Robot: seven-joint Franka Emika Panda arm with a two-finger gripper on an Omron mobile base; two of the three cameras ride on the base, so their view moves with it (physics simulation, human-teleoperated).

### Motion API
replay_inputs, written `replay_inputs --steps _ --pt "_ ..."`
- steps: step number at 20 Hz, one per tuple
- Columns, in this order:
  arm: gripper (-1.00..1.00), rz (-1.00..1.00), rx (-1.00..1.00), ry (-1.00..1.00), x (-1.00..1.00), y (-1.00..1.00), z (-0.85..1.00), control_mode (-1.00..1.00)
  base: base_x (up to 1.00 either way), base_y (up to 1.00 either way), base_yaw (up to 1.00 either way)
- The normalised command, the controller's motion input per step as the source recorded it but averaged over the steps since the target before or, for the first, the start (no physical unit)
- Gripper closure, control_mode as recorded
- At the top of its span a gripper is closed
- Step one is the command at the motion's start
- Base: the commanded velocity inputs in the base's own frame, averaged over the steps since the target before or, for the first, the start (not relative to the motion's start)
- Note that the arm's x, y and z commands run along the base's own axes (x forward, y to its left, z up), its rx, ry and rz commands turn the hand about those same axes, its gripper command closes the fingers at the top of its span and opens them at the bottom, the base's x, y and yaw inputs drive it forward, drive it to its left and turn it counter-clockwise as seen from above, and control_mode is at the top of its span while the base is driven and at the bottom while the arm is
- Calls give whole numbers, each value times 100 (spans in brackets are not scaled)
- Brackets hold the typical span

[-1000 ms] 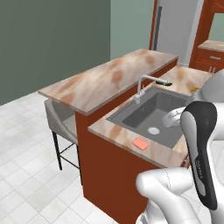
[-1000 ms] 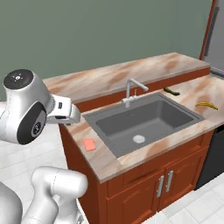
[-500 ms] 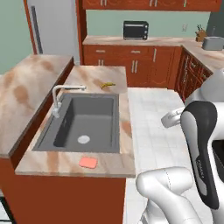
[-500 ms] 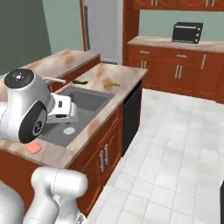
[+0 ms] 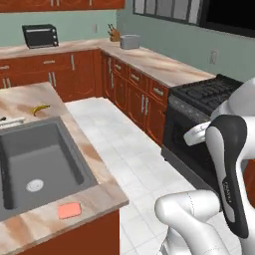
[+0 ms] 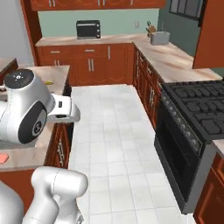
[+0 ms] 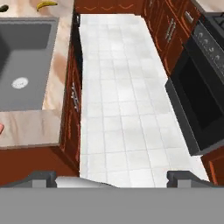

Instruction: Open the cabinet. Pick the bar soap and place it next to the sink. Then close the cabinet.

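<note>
Beside the sink: the small flat salmon-pink bar soap (image 5: 68,210) lies on the marbled pink-beige countertop (image 5: 99,191), just off the near rim of the dark grey sunken sink (image 5: 50,149), apart from the basin and short of the counter's edge.
Soap axis: it lies flat on a broad face. Its long side runs roughly along the sink's near rim, a little askew. Neither end reads as a front, so it points no particular way.
Gripper: the dark two-finger gripper (image 7: 113,178) has its jaws spread wide with nothing between them. It hangs over the white tiled floor (image 7: 122,87) to the side of the sink counter.
Step in hand: the soap looks already set down by the sink, so closing the cabinet is probably what remains.
Cabinet: I cannot tell which reddish-brown doors are the ones meant, nor whether any stand open.
Next move: likely bring the wall cabinet into reach, then push each open door flush with the empty fingers, starting away from the hinge side.
Beyond the sink: a yellow banana (image 5: 41,108) rests on the counter on the sink's far side, and a black stove (image 5: 214,92) stands across the aisle.
</note>
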Motion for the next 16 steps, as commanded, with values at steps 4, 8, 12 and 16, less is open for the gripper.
replay_inputs --steps 4,8,12,16 --pt "-100 0 0 0 0 0 0 100 0 12 -91" --pt "-100 0 0 0 0 0 0 100 0 15 -90" --pt "-100 0 0 0 0 0 0 100 0 9 -93" --pt "-100 0 0 0 0 0 0 100 0 3 -96"
